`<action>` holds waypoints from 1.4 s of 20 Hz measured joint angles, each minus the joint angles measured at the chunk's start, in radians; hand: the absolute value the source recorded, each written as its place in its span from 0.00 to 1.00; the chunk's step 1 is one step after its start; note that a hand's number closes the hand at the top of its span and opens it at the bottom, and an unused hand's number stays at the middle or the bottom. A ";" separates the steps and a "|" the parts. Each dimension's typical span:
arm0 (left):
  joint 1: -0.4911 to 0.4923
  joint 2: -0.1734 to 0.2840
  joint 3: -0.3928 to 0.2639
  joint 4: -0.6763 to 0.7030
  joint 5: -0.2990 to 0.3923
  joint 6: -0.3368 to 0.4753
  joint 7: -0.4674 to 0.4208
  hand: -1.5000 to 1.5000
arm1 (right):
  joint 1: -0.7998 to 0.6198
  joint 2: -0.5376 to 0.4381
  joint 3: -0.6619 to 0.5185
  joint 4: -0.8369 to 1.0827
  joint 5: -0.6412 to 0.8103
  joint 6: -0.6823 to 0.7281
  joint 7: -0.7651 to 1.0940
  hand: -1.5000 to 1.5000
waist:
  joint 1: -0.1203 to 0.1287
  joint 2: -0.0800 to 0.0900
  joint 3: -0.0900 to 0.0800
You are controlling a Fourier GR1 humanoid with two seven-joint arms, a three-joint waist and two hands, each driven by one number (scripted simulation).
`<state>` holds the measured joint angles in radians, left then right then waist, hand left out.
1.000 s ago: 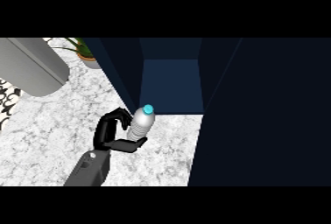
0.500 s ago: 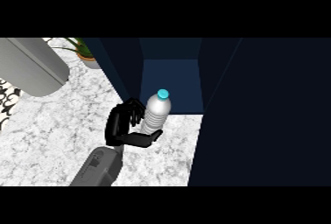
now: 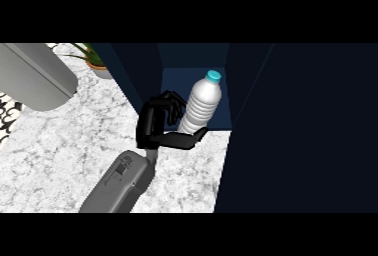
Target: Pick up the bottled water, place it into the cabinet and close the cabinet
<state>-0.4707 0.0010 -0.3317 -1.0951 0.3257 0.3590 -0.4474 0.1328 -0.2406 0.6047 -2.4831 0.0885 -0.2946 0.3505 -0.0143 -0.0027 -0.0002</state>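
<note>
My left hand [image 3: 159, 127], fingers and thumb curled round the bottled water [image 3: 199, 105], holds it at the mouth of the open cabinet [image 3: 295, 125], cap tilted inward. To do this step well, I judge I should carry the bottle between the dark side walls, level it upright, then set it down.
</note>
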 measured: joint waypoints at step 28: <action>-0.482 -0.001 0.041 0.658 0.205 0.258 -0.078 1.00 | 0.120 -0.076 -0.072 -0.004 -0.063 0.062 -0.152 0.00 | -0.038 0.014 0.000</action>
<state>-0.9522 0.0001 -0.2912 -0.4366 0.5303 0.6174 -0.5251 0.2530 -0.3167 0.5329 -2.4874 0.0259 -0.2331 0.1988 -0.0521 0.0115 -0.0005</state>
